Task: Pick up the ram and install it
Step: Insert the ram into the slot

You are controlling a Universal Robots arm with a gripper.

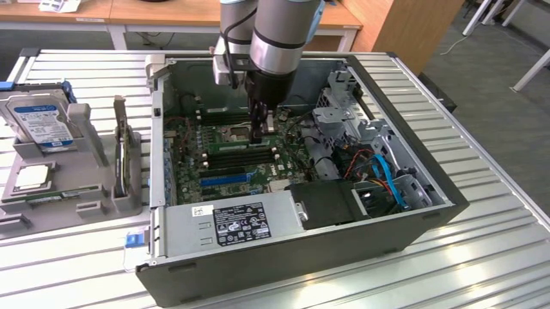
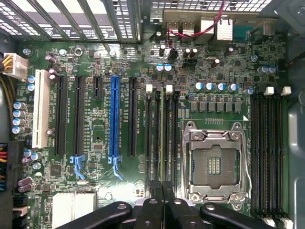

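At the exterior view's left, a grey fixture (image 1: 86, 206) stood on the ribbed metal counter (image 1: 481, 257) and carried a hard drive (image 1: 38, 119) with other small parts. These were well apart from the work.

Beside it lay the open computer case (image 1: 301, 257), its motherboard (image 2: 228, 76) exposed. The arm reached down into the case from above, and the gripper (image 1: 265, 132) was low over the board near the middle.

In the wrist view the blue expansion slot (image 2: 114, 117) was empty and not involved. Next to it ran a bank of black memory slots (image 2: 151, 133). The ram (image 2: 163, 133) was seen edge-on as a thin green strip, lined up along these slots between their white end clips. The gripper (image 2: 162, 191) was closed on the near end of the ram, with both fingers pinched together over it. The CPU socket (image 2: 214, 164) lay just beside this bank and was empty with its frame latched. A second bank of slots (image 2: 267, 152) beyond it was unoccupied.

Assessment: the pick-up was judged done, and the ram had been brought to the slot bank and aligned with it. It could not be determined whether the ram was pressed fully home or only resting in the slot mouth. With the gripper clamped on the ram, the installation was not recorded as complete.
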